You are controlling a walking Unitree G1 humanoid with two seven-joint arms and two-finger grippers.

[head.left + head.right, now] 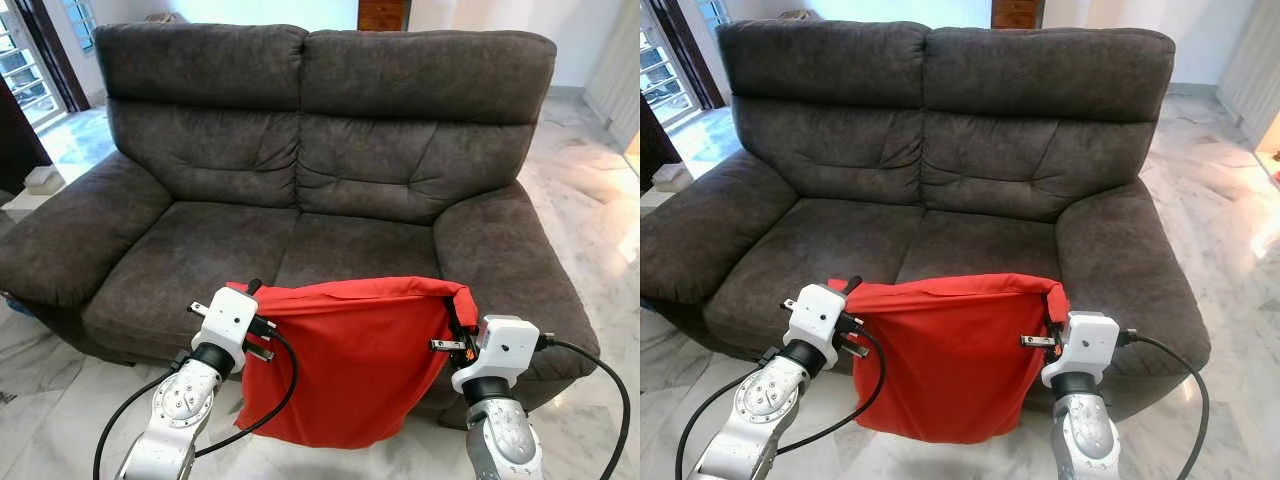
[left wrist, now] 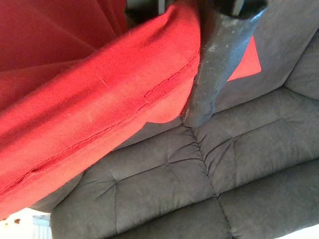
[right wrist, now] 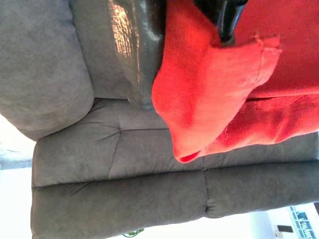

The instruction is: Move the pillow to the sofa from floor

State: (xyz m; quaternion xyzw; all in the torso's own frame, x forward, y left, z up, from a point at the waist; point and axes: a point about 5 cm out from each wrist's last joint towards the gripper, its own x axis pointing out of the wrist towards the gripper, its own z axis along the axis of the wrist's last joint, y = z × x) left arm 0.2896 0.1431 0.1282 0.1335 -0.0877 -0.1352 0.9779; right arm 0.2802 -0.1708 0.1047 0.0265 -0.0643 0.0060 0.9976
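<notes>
The pillow [image 1: 350, 360] hangs between left gripper [image 1: 262, 325] and right gripper [image 1: 455, 335], each pinching a top corner, with the sofa [image 1: 300, 240] seat just ahead.

I see a dark grey two-seat fabric sofa [image 1: 300, 200] with tufted back cushions and padded armrests, standing on a glossy white marble-look tiled floor [image 1: 590, 200]. Nothing rests on the seat cushions from what I can see. At the sofa's left end, a small white block-shaped object [image 1: 43, 180] sits on a low white stand by the window; can't tell what it is.
</notes>
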